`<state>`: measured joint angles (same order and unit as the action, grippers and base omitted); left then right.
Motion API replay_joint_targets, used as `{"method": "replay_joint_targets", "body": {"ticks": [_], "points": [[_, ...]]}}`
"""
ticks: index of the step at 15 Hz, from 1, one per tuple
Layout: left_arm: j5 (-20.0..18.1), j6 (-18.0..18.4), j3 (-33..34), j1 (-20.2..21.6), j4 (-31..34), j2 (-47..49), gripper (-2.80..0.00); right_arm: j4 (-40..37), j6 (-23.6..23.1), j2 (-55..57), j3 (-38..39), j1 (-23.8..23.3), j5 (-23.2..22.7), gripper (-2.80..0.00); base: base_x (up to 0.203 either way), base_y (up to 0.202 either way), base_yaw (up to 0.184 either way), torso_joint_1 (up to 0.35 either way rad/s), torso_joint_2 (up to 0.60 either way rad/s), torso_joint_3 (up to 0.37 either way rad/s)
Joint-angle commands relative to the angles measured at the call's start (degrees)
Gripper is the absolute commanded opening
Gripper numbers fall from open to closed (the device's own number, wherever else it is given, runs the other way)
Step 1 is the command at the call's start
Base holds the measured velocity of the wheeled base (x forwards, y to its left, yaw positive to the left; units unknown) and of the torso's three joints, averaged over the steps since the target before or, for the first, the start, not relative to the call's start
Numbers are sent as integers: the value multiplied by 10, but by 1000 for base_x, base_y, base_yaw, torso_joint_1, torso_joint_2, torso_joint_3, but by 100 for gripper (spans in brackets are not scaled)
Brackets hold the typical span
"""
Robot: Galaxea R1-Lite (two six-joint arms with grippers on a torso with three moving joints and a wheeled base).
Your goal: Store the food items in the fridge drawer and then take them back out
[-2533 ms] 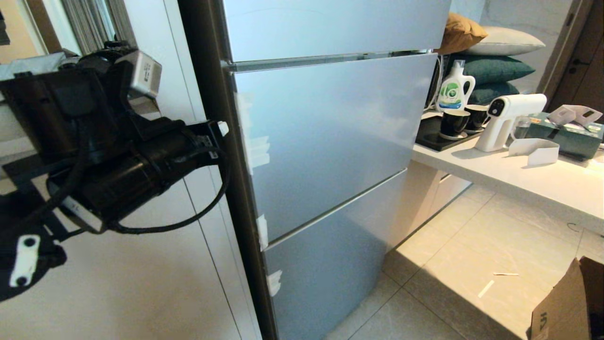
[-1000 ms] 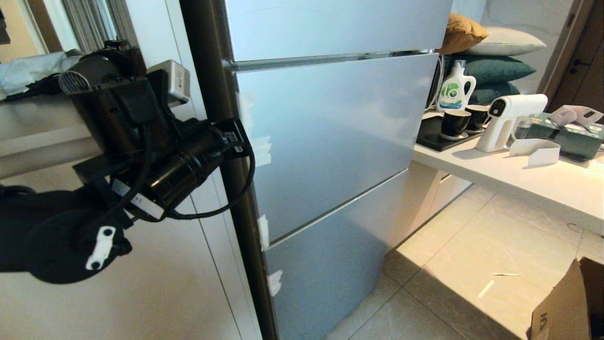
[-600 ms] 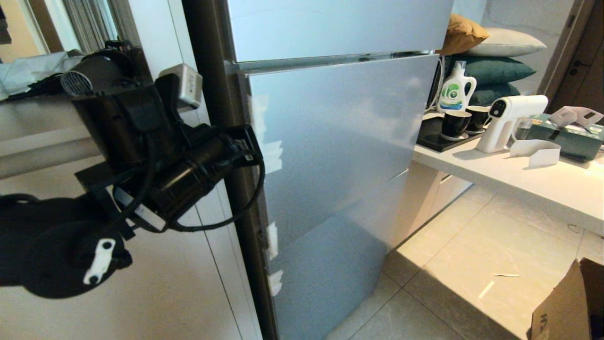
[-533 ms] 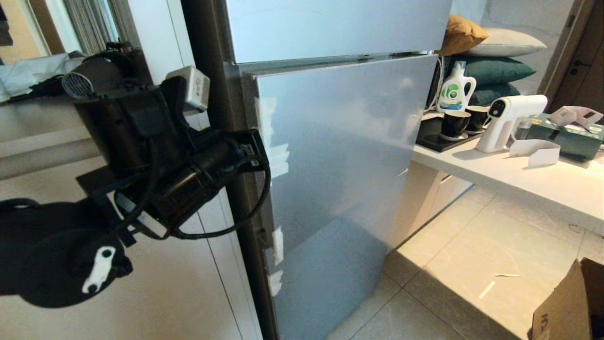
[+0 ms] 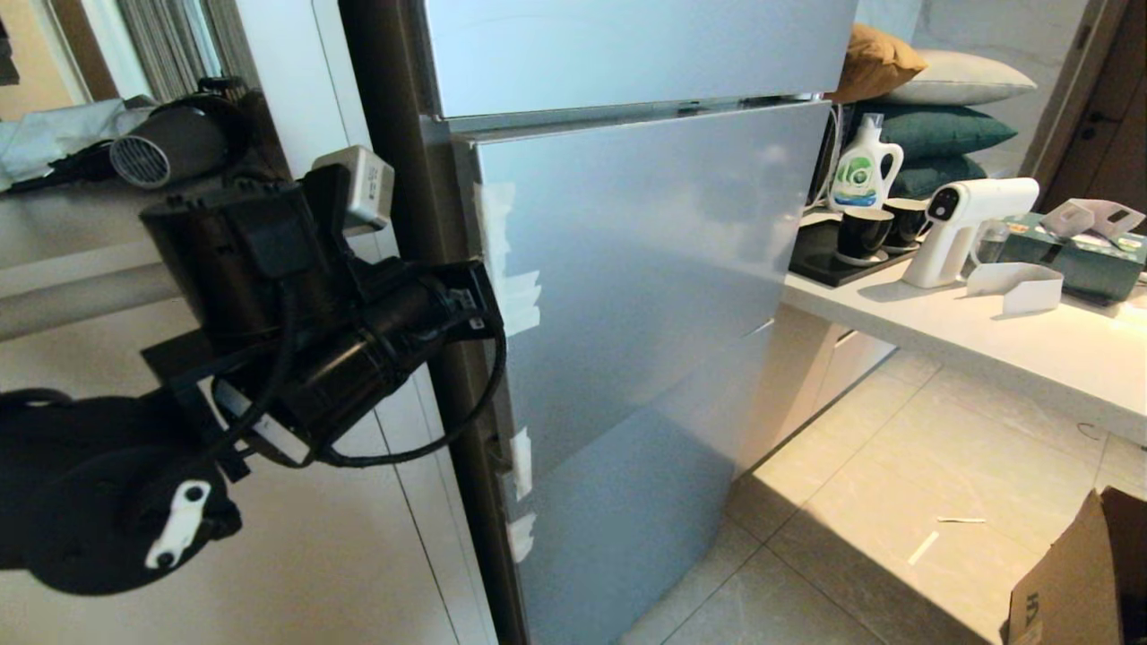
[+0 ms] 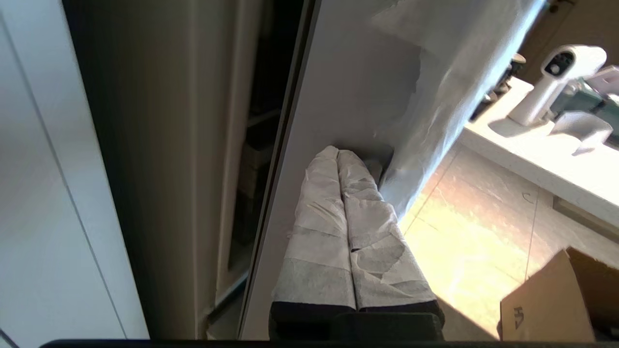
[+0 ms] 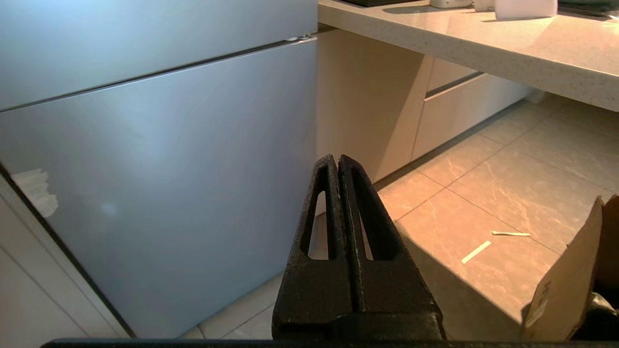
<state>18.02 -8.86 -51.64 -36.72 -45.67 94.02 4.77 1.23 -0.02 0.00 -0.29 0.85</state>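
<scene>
At about ten o'clock in the head view a grey-black hair dryer (image 5: 166,148) lies on a shelf beside the fridge. Below it, from nine o'clock toward the centre, the left arm reaches across to the fridge, and the left gripper (image 6: 337,155) sits at the left edge of the fridge drawer (image 5: 645,269). In the left wrist view its two tape-wrapped fingers (image 6: 319,212) are pressed together with nothing between them, their tips laid against the drawer's side edge just behind the front panel. The drawer stands pulled slightly out: a dark gap shows between its side and the fridge body, and strips of white tape (image 5: 515,300) mark its left edge. What is inside the gap cannot be made out. Above the drawer is the tall upper door (image 5: 627,49), below it the lowest panel (image 5: 618,528).

Toward two o'clock a counter (image 5: 986,340) carries a detergent bottle (image 5: 862,170), two dark cups (image 5: 865,235), a white handheld sprayer (image 5: 963,224) and a green tissue box (image 5: 1075,260). At five o'clock a cardboard box (image 5: 1075,582) stands on the tiled floor.

The right gripper (image 7: 337,162) appears only in its own wrist view, low before the lowest panel, its black fingers closed together and empty.
</scene>
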Motion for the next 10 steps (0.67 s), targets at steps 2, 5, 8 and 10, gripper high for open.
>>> {"method": "replay_joint_targets", "body": {"ticks": [2,5,8,10], "points": [[4,0,25,-16,-3,-25,-280,1,0,-1,18,0,0,-280,0,0,0,0,0,0],[3,0,39,-31,-3,-26,-280,1,0,-1,18,0,0,-280,0,0,0,0,0,0],[3,1,46,-48,-3,-26,-280,1,0,-1,18,0,0,-280,0,0,0,0,0,0],[3,2,49,-65,-3,-24,-280,1,0,-1,18,0,0,-280,0,0,0,0,0,0]]}}
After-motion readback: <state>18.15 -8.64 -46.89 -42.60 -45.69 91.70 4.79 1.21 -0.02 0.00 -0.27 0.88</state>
